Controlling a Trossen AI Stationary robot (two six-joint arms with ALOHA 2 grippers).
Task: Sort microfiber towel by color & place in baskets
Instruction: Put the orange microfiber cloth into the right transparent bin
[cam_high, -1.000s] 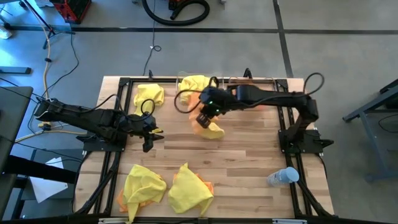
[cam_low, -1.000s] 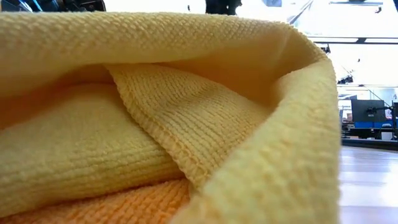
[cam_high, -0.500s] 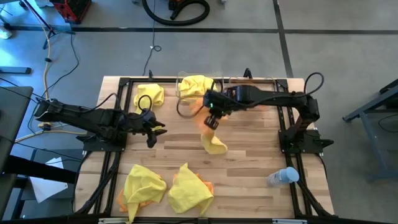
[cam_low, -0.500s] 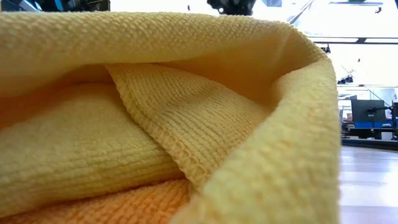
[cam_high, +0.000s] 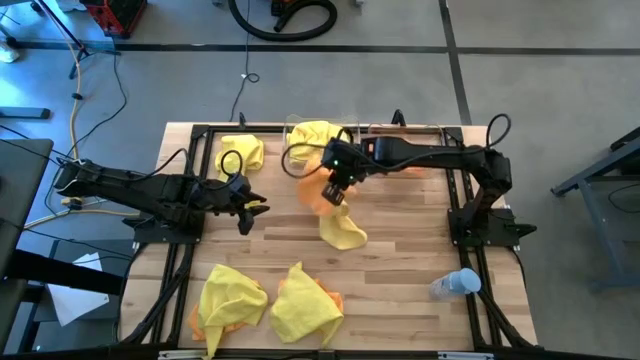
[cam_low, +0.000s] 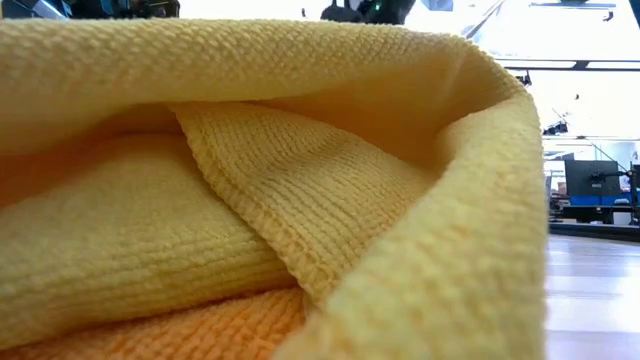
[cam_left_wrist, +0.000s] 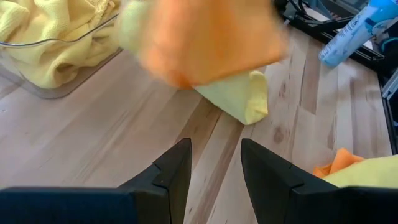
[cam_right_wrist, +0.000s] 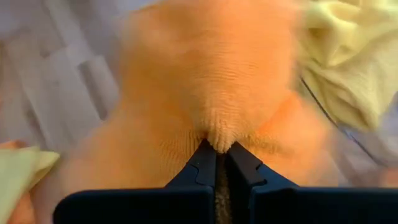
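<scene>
My right gripper (cam_high: 337, 190) is over the table's middle, shut on an orange towel (cam_high: 318, 195) that also fills the right wrist view (cam_right_wrist: 211, 81). The towel's yellow part hangs just near of it. My left gripper (cam_high: 250, 210) hovers open to the left, its fingers (cam_left_wrist: 214, 171) pointing at that yellow part (cam_left_wrist: 239, 99). A clear basket (cam_high: 312, 135) at the far edge holds yellow towels; its wall (cam_left_wrist: 37, 87) shows in the left wrist view. Another yellow towel (cam_high: 240, 152) sits far left. My right gripper pinches a bunched fold of the orange towel (cam_right_wrist: 217, 142) between its two fingers, coming from above and pointing down. The towel is lifted clear of the table and hangs slack around and below the fingertips.
Two heaps of yellow towels with orange beneath lie at the near edge (cam_high: 230, 300) (cam_high: 305, 305); one fills the low view (cam_low: 250, 200). A small clear bottle (cam_high: 455, 284) lies near right. Black frame rails border the table. Bare wood lies between the arms.
My right gripper has come down with the orange towel and drifted a little toward the table's left. The yellow part of the towel still hangs joined to the orange, nearer the near edge. My left gripper has shifted slightly.
</scene>
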